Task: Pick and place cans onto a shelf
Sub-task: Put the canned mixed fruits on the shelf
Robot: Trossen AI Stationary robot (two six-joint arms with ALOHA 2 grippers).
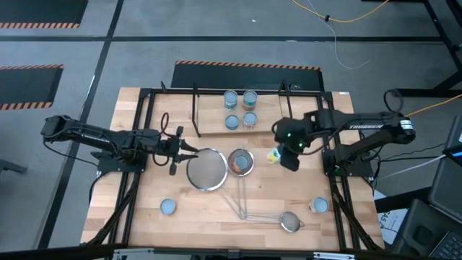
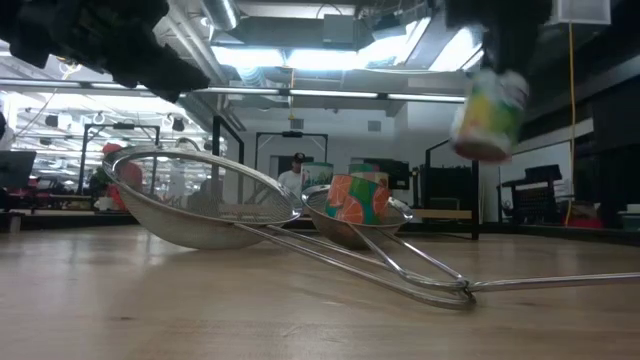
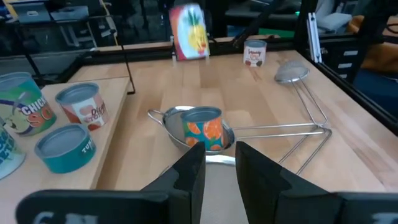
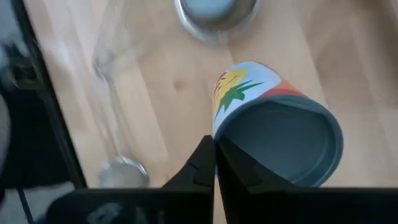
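Nearest the low camera, strainer handles cross the tabletop. Left pincer hovers unclenched beside the large strainer. 1 can sits in a smaller strainer; 4 cans occupy the shelf. Right pincer grasps a yellow-labelled can, lifted.

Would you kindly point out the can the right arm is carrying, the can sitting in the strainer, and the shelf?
carried can (image 2: 489, 112), low view, on its yellow-green label.
can in strainer (image 3: 203, 128), left wrist view, on its orange label.
shelf (image 1: 209, 121), high view, on bare wooden board.
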